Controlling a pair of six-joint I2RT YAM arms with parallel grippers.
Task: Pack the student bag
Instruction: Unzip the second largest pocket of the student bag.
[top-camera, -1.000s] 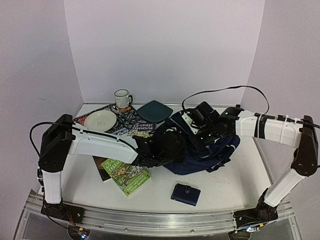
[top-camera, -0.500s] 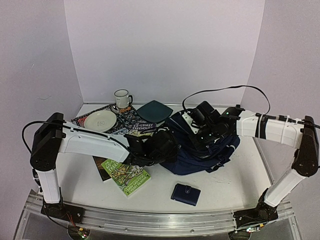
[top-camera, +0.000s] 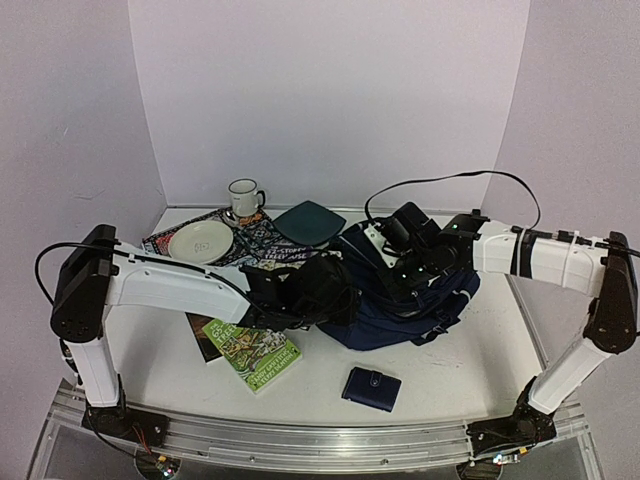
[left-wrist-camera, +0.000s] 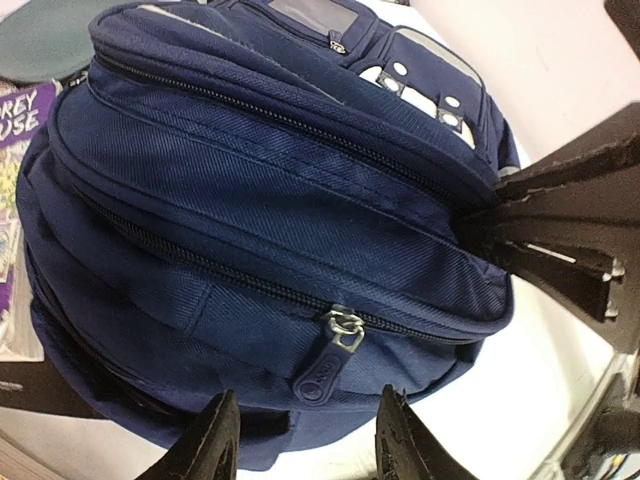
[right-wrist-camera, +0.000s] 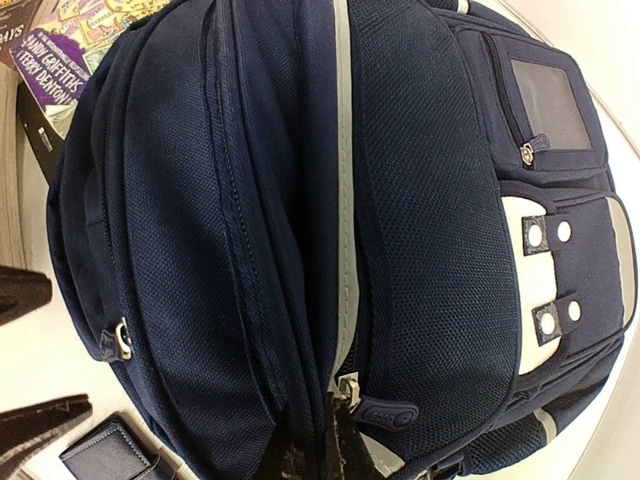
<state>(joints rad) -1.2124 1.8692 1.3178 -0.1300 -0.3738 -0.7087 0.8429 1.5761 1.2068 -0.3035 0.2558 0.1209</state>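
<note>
The student bag, a large navy backpack, lies on its side at the table's middle right. My left gripper is at its left end, open, and its fingertips straddle a zipper pull without touching it. My right gripper is on top of the bag, shut on a fold of navy fabric beside the white stripe and another zipper pull. The bag fills both wrist views. All zippers in view are closed.
A small navy wallet lies near the front edge. A green book is at the front left, with a cream plate, a mug, a dark teal plate and a Treehouse book behind it.
The left arm's elbow swung left and its gripper drew slightly left along the bag's end. The right gripper kept its hold and place.
</note>
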